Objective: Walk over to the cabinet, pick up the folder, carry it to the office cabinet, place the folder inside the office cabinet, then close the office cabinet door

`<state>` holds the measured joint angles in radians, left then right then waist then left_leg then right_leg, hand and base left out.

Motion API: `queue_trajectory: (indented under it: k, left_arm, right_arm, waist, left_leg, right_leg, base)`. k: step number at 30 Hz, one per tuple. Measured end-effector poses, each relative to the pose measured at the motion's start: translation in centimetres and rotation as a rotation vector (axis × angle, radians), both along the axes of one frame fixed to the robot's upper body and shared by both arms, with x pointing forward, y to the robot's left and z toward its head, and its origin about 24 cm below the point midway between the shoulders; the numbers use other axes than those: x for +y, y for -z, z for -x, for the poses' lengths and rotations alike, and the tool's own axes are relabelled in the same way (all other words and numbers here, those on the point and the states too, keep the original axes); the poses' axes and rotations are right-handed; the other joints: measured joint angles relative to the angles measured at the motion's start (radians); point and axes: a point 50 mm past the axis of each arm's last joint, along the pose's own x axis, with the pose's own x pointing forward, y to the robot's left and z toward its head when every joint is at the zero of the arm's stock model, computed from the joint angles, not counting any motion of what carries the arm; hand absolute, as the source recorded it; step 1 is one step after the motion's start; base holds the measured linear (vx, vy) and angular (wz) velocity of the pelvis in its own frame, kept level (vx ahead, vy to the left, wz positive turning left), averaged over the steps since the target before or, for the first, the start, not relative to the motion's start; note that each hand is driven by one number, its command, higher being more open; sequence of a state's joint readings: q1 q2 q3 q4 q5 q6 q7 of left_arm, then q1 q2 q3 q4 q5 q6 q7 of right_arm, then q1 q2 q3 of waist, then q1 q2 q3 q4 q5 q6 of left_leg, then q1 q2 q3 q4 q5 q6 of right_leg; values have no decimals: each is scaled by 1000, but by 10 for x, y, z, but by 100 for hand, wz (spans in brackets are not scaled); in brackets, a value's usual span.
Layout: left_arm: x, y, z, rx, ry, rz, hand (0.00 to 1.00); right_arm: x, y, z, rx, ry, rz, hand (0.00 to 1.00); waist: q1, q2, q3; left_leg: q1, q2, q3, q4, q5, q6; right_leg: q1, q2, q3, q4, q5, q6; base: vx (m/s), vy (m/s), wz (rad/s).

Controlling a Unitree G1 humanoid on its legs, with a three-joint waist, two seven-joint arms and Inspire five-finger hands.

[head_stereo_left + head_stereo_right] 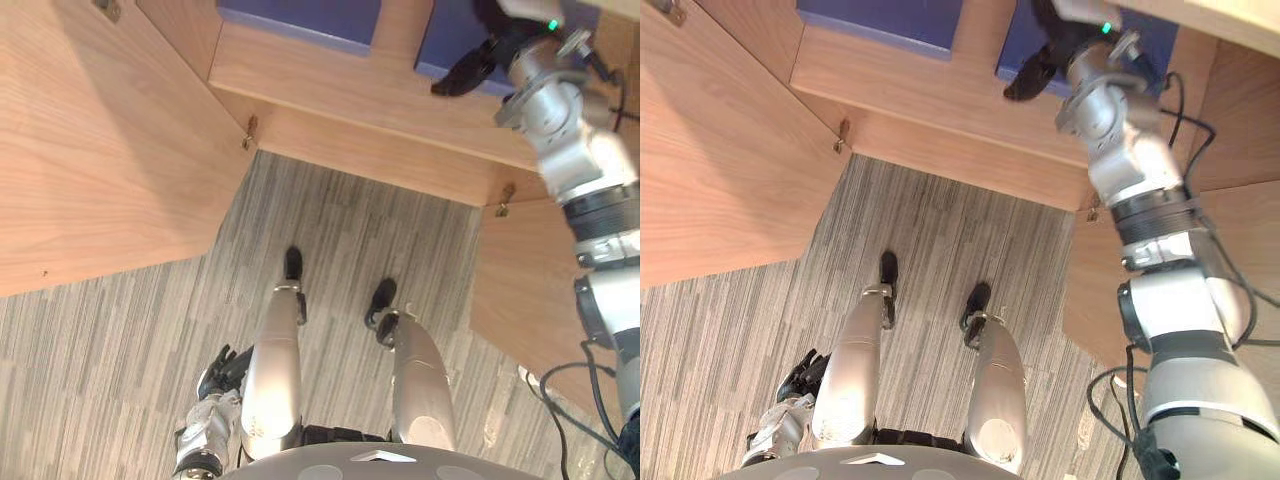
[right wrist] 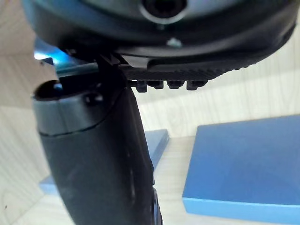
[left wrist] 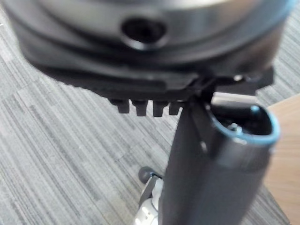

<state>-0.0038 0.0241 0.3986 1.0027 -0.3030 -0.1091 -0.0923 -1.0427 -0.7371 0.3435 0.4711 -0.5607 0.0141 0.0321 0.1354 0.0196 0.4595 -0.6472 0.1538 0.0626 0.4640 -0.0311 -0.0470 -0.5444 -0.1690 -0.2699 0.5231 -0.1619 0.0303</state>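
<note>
Right hand, seemingly relaxed, near folder

Most likely an office, judging from a steep downward look at one part of the room. Floored in grey striped carpet tiles, the sort laid in workplaces rather than homes. Furnished with a pale wood-laminate office cabinet, plain and flat-fronted, the same laminate inside and out, both doors swung wide on small metal hinges. Stocked with flat blue folders lying on the cabinet shelf: one right beside the right fingers, another folder further off to their left.
</note>
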Motion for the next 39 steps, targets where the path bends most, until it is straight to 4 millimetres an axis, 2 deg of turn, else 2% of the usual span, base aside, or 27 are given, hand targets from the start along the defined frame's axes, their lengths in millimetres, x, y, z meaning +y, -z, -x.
queue_trajectory:
  k: [3,5,6,7,8,9,10,11,15,17,18,22,24,25,26,28,29,31,34,36,39]
  left_arm:
    - [0,2,2,15,3,2,100]
    - [3,2,4,29,26,-16,100]
    - [6,2,4,39,63,-46,100]
    - [13,1,5,61,108,-85,100]
    - [16,1,6,75,139,-109,100]
    - [22,0,7,97,204,-157,100]
    - [23,0,7,108,235,-175,100]
    - [30,-1,7,134,307,-226,100]
    - [33,-1,9,192,505,-331,100]
    - [34,-2,8,211,586,-375,100]
    - [36,-2,9,227,630,-398,100]
    - [38,2,19,285,716,-426,100]
    - [40,5,29,323,745,-434,100]
    - [41,7,36,353,765,-438,100]
    - [41,7,37,357,767,-438,100]
    - [42,9,42,393,788,-452,100]
    - [41,9,43,398,791,-455,100]
    - [41,11,51,417,786,-448,100]
    - [40,13,60,435,769,-434,100]
    - [39,15,67,455,745,-428,100]
    - [39,17,81,489,685,-411,100]
  right_arm:
    - [-7,27,0,68,25,24,100]
    - [-9,46,0,120,28,19,100]
    - [-9,61,-1,162,25,6,100]
    - [-7,84,-1,222,16,-21,100]
    - [-6,96,0,256,12,-35,100]
    - [-5,123,3,332,8,-59,100]
    - [-5,137,5,373,9,-71,100]
    - [-6,166,11,465,18,-95,100]
    - [-14,252,44,754,80,-154,100]
    - [-19,274,55,836,113,-165,100]
    - [-20,286,62,881,128,-177,100]
    - [-11,321,87,1014,127,-221,100]
    - [2,343,107,1088,116,-294,100]
    - [11,359,122,1138,136,-410,100]
    - [12,363,126,1149,143,-439,100]
    - [22,384,152,1211,210,-668,100]
    - [23,390,161,1227,233,-716,100]
    - [25,408,192,1261,348,-921,100]
    - [23,425,224,1292,484,-1059,100]
    - [23,436,248,1297,604,-1179,100]
    - [25,441,264,1247,705,-1315,100]
  waist:
    - [-1,0,0]
    - [-1,-7,-4]
    - [0,-14,-11]
    - [2,-26,-29]
    - [2,-31,-37]
    - [3,-41,-51]
    - [3,-46,-63]
    - [2,-54,-87]
    - [-8,-57,-156]
    - [-14,-58,-171]
    - [-27,-59,-177]
    - [-44,-66,-222]
    - [-64,-71,-252]
    - [-74,-73,-275]
    - [-78,-74,-278]
    - [-92,-84,-289]
    - [-96,-88,-294]
    - [-118,-98,-301]
    - [-138,-104,-307]
    - [-139,-113,-314]
    - [-139,-121,-337]
  left_leg:
    - [31,1,-2,1,-2,-2]
    - [52,4,-4,4,-5,-4]
    - [67,10,-5,4,-8,-6]
    - [80,14,-7,4,-11,-10]
    - [90,14,-10,2,-13,-10]
    - [115,14,-15,-3,-16,-12]
    - [125,13,-17,-10,-17,-13]
    - [146,12,-18,-25,-18,-13]
    - [208,11,-13,-35,-29,-10]
    - [235,11,2,-40,-35,-5]
    - [261,9,11,-52,-35,-3]
    - [331,3,58,-74,-49,4]
    - [376,-4,84,-90,-57,10]
    - [402,-6,106,-102,-64,11]
    - [407,-7,109,-104,-66,10]
    - [445,-19,131,-131,-71,6]
    - [453,-27,130,-145,-67,7]
    - [489,-53,128,-191,-56,11]
    - [530,-73,133,-217,-55,13]
    - [572,-77,159,-243,-54,15]
    - [607,-82,193,-275,-49,21]
  right_leg:
    - [36,4,0,-4,2,2]
    - [61,13,0,-9,2,3]
    - [81,16,-1,-19,5,1]
    - [97,23,-2,-30,5,1]
    - [112,27,-5,-40,5,1]
    - [142,33,-8,-55,5,2]
    - [153,34,-11,-62,5,2]
    - [180,36,-16,-83,6,4]
    - [269,47,-8,-171,35,29]
    - [303,50,4,-215,59,34]
    - [332,50,9,-246,76,38]
    - [393,51,51,-323,116,52]
    - [426,50,73,-354,129,61]
    - [442,47,93,-369,136,67]
    - [444,47,97,-372,137,67]
    - [460,39,119,-384,146,72]
    - [460,34,123,-387,148,75]
    - [469,15,132,-388,148,80]
    - [494,4,141,-397,146,84]
    - [512,-3,163,-402,146,85]
    - [515,-7,191,-402,145,87]
  base:
    - [0,0,0]
    - [0,0,0]
    - [12,-12,-3]
    - [0,0,0]
    - [0,0,0]
    - [23,-13,6]
    - [39,-15,9]
    - [37,-7,8]
    - [64,44,-3]
    - [66,95,-17]
    - [52,77,-15]
    - [28,72,-30]
    - [15,46,-33]
    - [24,39,-27]
    - [9,49,-35]
    - [-13,43,-26]
    - [-18,38,-18]
    - [-5,38,-11]
    - [13,49,-12]
    - [15,41,-28]
    - [5,36,-30]
